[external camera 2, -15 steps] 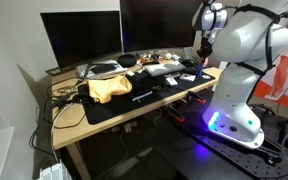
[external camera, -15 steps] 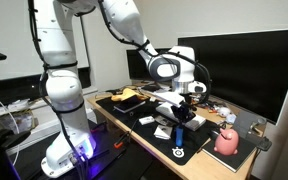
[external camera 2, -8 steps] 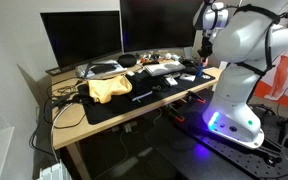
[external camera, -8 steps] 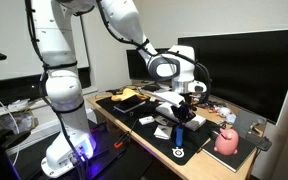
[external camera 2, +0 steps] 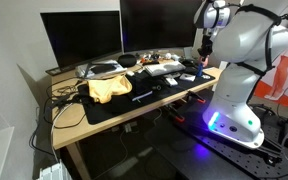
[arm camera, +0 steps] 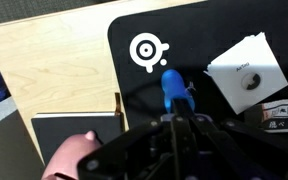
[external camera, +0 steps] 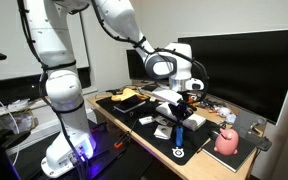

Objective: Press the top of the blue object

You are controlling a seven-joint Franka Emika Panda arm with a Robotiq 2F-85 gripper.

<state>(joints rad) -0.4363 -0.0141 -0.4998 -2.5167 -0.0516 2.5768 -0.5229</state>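
A small blue object [arm camera: 170,88] stands upright on the black mat [arm camera: 134,85], next to the mat's white round logo [arm camera: 145,51]. In an exterior view it shows as a blue upright piece [external camera: 180,134] near the desk's front. My gripper [arm camera: 178,104] hangs straight above it with the fingers pressed together and the tips at the object's top. Whether the tips touch it is hard to tell. In an exterior view the gripper [external camera: 181,108] points down just over the blue object. In the other exterior view the gripper [external camera 2: 202,52] is small and the object is visible just below it.
A white box [arm camera: 246,72] lies right beside the blue object. A pink piggy bank [external camera: 227,141] and a dark notebook [arm camera: 74,128] sit on the wooden desk [arm camera: 54,70]. Monitors [external camera: 239,65] stand behind. A yellow cloth [external camera 2: 109,88] and clutter lie further along.
The arm's wrist has shifted slightly over the last second, with the gripper staying above the blue object. The blue object and the other things have not moved.
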